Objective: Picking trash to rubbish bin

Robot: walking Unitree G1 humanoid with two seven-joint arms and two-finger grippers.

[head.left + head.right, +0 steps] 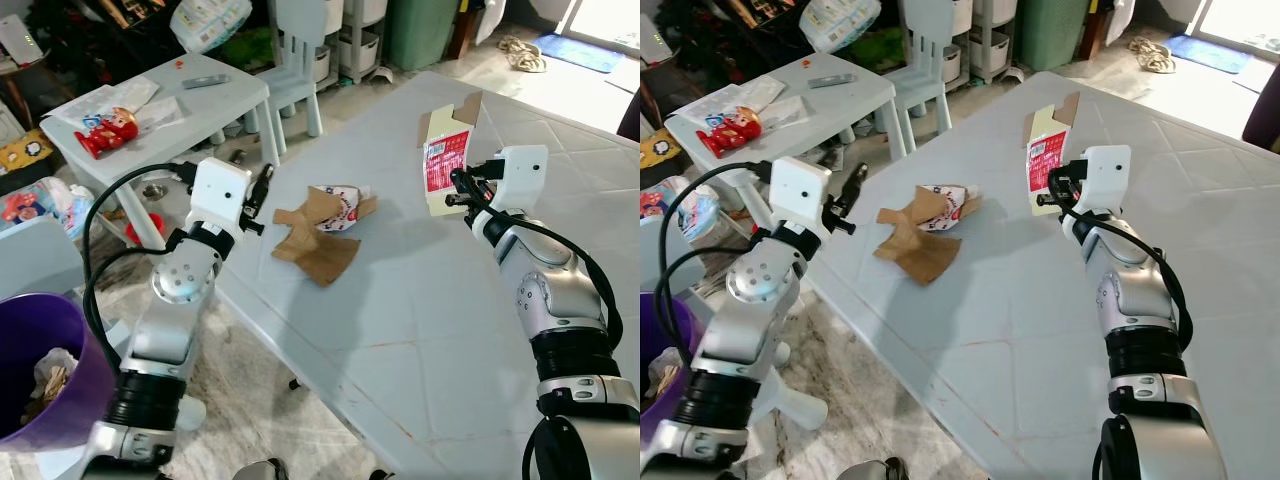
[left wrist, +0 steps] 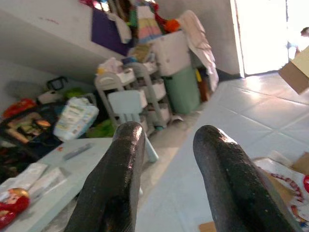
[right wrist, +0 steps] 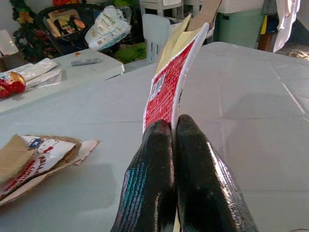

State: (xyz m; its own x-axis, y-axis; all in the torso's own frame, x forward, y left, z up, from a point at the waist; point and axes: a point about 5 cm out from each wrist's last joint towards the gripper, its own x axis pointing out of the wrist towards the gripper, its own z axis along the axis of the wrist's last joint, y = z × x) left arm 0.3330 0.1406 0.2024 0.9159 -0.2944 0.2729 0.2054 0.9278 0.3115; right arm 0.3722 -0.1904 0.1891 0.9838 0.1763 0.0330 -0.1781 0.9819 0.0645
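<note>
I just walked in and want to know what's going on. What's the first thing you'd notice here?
The right gripper is shut on a flattened red-and-cream cardboard carton, holding it up above the big pale grey table. Torn brown cardboard scraps with a printed wrapper lie on the table between the arms, near the open left gripper. A purple rubbish bin with trash inside stands on the floor to the robot's left.

Glossy printed card carton (image 1: 447, 158); matt brown torn cardboard (image 1: 318, 238); smooth table (image 1: 480, 310)

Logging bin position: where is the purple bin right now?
In the left eye view the purple bin stands on the floor at the robot's far left, beside the left arm and below the table edge.
</note>
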